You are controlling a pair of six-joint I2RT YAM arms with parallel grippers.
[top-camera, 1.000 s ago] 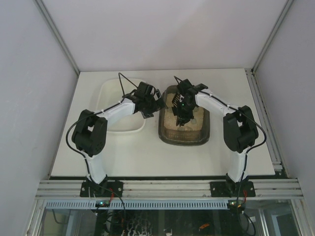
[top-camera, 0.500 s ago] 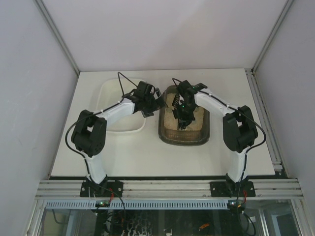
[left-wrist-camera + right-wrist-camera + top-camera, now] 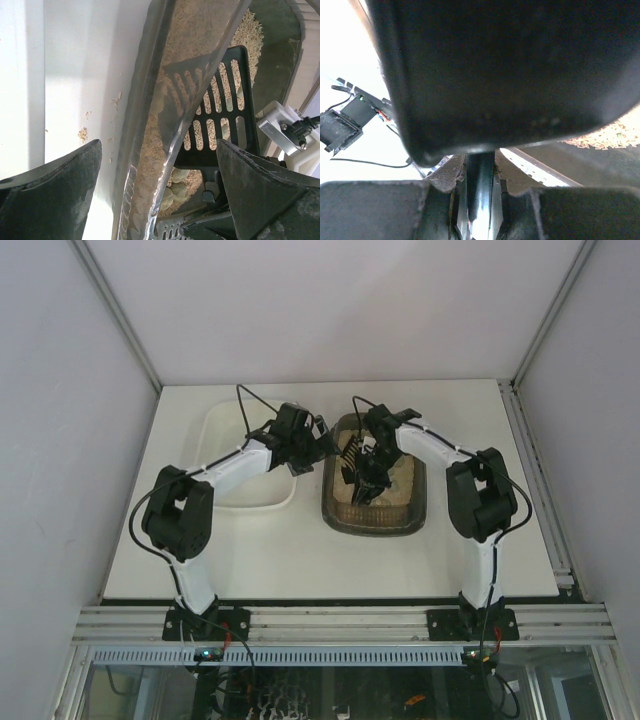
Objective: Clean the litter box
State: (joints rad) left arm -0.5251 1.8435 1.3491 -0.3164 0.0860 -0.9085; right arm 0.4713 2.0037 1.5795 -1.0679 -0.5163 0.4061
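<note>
The litter box (image 3: 372, 528) sits right of centre on the tabletop (image 3: 290, 550), nearer the back edge. It is a dark brown-grey, thick-rimmed tray of beige litter (image 3: 200, 30) with pale clumps (image 3: 176, 191). The right gripper (image 3: 367, 462) is clamped on a black slotted scoop (image 3: 216, 116) over the litter. The left gripper (image 3: 159, 195) hangs over the box's left rim, its jaws wide apart.
</note>
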